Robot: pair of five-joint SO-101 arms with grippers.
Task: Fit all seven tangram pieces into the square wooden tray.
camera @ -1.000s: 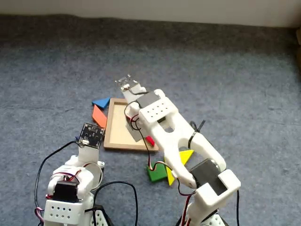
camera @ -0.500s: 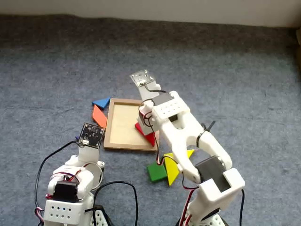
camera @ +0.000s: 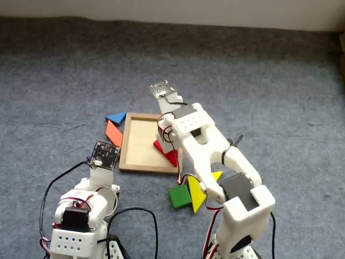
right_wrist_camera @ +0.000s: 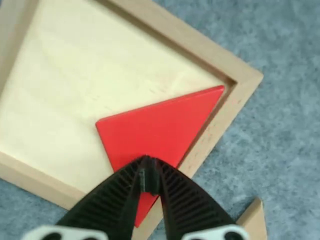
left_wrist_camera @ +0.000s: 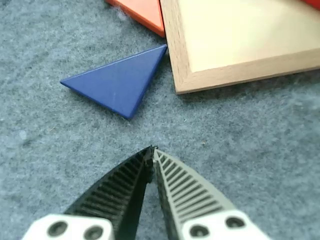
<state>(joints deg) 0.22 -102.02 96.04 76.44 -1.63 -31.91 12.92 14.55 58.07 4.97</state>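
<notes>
The square wooden tray [camera: 141, 162] lies mid-table, with a red triangle [camera: 168, 154] in its near right corner. In the right wrist view, my right gripper [right_wrist_camera: 147, 167] is shut with nothing in it. Its tips sit just over the red triangle [right_wrist_camera: 160, 127], one corner of which lies across the tray rim [right_wrist_camera: 235, 100]. My left gripper [left_wrist_camera: 151, 152] is shut and empty over carpet, a short way from a dark blue triangle [left_wrist_camera: 117, 85] beside the tray corner [left_wrist_camera: 185, 80]. An orange parallelogram [camera: 113, 133] and a blue triangle [camera: 116, 117] lie left of the tray.
A green square [camera: 179, 196] and a yellow triangle [camera: 196, 195] [camera: 215, 175] lie on the carpet near the right arm's base. The orange piece's edge [left_wrist_camera: 142, 10] touches the tray side. Open grey carpet stretches beyond and to the right.
The right arm has shifted slightly right over the tray, uncovering more of the red triangle in the near right corner. The left arm has stayed still.
</notes>
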